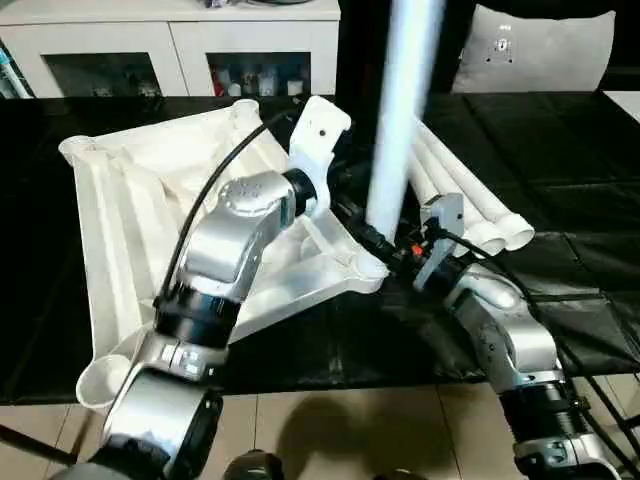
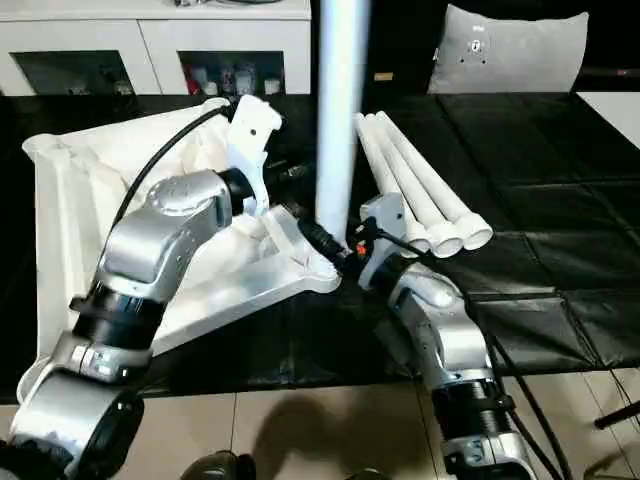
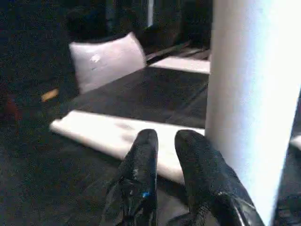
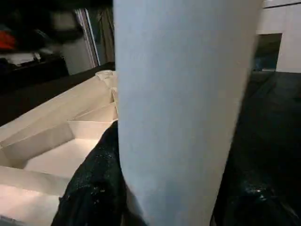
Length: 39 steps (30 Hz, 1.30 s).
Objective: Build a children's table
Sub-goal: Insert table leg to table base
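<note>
The white table top lies upside down on the black work table, ribs and corner sockets facing up. One white leg stands upright in the corner socket nearest my right arm. My right gripper is shut on the base of this leg, and in the right wrist view the leg sits between the black fingers. My left gripper hangs just beside the upright leg, slightly open with nothing in it. Three more legs lie side by side to the right.
A white cabinet stands behind the work table, and a grey cushion sits at the back right. The table's front edge runs under my forearms, with tiled floor below it.
</note>
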Available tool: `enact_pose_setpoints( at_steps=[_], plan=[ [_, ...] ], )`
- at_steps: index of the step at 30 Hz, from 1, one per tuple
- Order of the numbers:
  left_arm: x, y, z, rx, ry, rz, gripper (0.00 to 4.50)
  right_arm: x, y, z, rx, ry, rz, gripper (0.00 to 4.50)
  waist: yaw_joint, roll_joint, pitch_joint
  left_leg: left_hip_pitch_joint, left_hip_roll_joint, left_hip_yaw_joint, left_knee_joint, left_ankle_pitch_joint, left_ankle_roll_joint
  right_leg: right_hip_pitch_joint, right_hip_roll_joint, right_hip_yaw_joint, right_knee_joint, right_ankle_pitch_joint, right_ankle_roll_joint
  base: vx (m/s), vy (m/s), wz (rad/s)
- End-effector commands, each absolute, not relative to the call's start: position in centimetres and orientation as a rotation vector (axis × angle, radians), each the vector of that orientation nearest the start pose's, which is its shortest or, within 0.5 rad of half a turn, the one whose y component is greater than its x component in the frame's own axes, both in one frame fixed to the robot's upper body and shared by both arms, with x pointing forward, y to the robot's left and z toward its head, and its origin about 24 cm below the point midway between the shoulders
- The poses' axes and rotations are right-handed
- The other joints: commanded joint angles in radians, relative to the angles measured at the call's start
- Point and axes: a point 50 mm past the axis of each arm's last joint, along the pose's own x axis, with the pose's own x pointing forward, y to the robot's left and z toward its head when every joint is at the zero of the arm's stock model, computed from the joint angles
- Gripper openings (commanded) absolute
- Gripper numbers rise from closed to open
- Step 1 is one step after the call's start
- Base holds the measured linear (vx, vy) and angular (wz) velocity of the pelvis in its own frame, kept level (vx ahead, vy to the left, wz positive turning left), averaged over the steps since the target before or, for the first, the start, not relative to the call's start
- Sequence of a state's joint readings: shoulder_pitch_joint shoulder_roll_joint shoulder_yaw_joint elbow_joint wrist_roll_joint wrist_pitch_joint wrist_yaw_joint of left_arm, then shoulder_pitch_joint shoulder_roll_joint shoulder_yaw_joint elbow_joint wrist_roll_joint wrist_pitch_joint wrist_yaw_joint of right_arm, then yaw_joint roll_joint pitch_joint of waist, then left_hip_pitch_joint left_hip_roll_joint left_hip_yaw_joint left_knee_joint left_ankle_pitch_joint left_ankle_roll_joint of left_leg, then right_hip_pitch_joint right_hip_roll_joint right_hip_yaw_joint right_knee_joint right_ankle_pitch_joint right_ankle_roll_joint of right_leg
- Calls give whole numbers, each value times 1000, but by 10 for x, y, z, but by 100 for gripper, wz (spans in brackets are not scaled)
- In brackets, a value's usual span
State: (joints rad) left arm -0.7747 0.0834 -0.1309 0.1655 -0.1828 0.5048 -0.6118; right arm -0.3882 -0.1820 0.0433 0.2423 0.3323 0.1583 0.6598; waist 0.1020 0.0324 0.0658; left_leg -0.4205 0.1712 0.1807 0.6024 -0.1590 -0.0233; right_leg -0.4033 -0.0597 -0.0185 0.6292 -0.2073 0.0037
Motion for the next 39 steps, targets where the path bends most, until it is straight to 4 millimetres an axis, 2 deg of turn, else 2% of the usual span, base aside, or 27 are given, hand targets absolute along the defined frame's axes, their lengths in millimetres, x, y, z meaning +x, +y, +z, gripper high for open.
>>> enact_pose_setpoints(
  at_steps=[1,2,8,12,15,16,18,20,21,24,28,29,31,32,36,38,39],
  plan=[
    [329,33,191,102,-96,-1051,96,313,-121,87,103,-9,780,191,2,-5,-82,34,51,-21,-59,-140,60,48,-73,27,-70,-29,-251,0,0,0],
    [322,30,192,131,-129,-1113,96,315,-123,86,96,-7,764,191,2,-6,-82,34,52,-21,-60,-141,57,48,-74,27,-71,-34,-247,0,0,0],
    [316,30,193,169,-175,-1153,96,316,-124,85,81,-2,751,191,2,-6,-84,33,51,-21,-58,-120,59,49,-73,27,-65,6,-245,0,0,0],
    [318,41,191,161,-177,-1113,96,318,-126,85,86,-5,730,191,1,-2,-85,34,51,-21,-59,-125,54,49,-72,26,-64,5,-247,0,0,0],
    [326,63,178,201,-107,-1022,96,319,-133,87,108,-5,703,191,0,-1,-84,35,49,-20,-59,-130,48,48,-70,26,-64,-2,-243,0,0,0],
    [328,69,173,213,-84,-998,96,319,-134,87,108,-3,700,191,1,2,-85,36,49,-21,-59,-130,46,48,-70,26,-63,-1,-241,0,0,0],
    [330,85,161,238,-12,-964,123,319,-139,87,94,10,695,191,-1,2,-87,37,49,-22,-59,-130,39,48,-69,25,-61,5,-234,0,0,0],
    [328,95,150,240,37,-955,129,318,-141,86,89,21,699,191,-3,4,-87,37,49,-22,-60,-128,34,48,-68,25,-60,8,-231,0,0,0],
    [325,100,140,244,84,-958,134,319,-144,86,93,32,680,191,-5,0,-86,38,48,-20,-60,-133,32,46,-66,25,-62,4,-232,0,0,0],
    [316,104,114,312,191,-975,169,320,-149,87,143,53,650,191,-5,5,-86,40,50,-21,-62,-138,33,44,-68,26,-62,-4,-233,0,0,0],
    [306,101,96,303,262,-1024,171,321,-150,88,128,70,661,191,0,5,-85,41,51,-21,-64,-151,21,42,-69,27,-63,-20,-235,0,0,0],
    [303,99,88,302,288,-1035,171,320,-148,90,79,60,681,191,1,4,-85,41,51,-20,-64,-159,12,42,-69,26,-63,-28,-230,0,0,0],
    [302,98,84,302,299,-1037,171,320,-146,91,54,47,689,191,1,3,-84,40,51,-19,-64,-167,7,41,-70,27,-64,-35,-227,0,0,0],
    [300,97,78,292,322,-1041,144,319,-144,94,60,0,715,191,0,3,-84,40,50,-19,-64,-173,7,42,-71,29,-66,-44,-223,0,0,0],
    [301,98,73,302,342,-1024,131,316,-140,94,87,18,753,191,-2,3,-84,39,50,-21,-65,-171,15,43,-69,28,-67,-46,-216,0,0,0],
    [303,102,67,316,366,-1005,101,313,-134,94,20,-35,765,191,-2,3,-84,39,50,-21,-64,-175,14,40,-71,28,-67,-53,-215,0,0,0],
    [305,103,66,329,370,-997,92,311,-133,87,33,74,793,191,-3,2,-85,39,49,-21,-64,-169,12,41,-70,28,-67,-51,-214,0,0,0]
  ],
)
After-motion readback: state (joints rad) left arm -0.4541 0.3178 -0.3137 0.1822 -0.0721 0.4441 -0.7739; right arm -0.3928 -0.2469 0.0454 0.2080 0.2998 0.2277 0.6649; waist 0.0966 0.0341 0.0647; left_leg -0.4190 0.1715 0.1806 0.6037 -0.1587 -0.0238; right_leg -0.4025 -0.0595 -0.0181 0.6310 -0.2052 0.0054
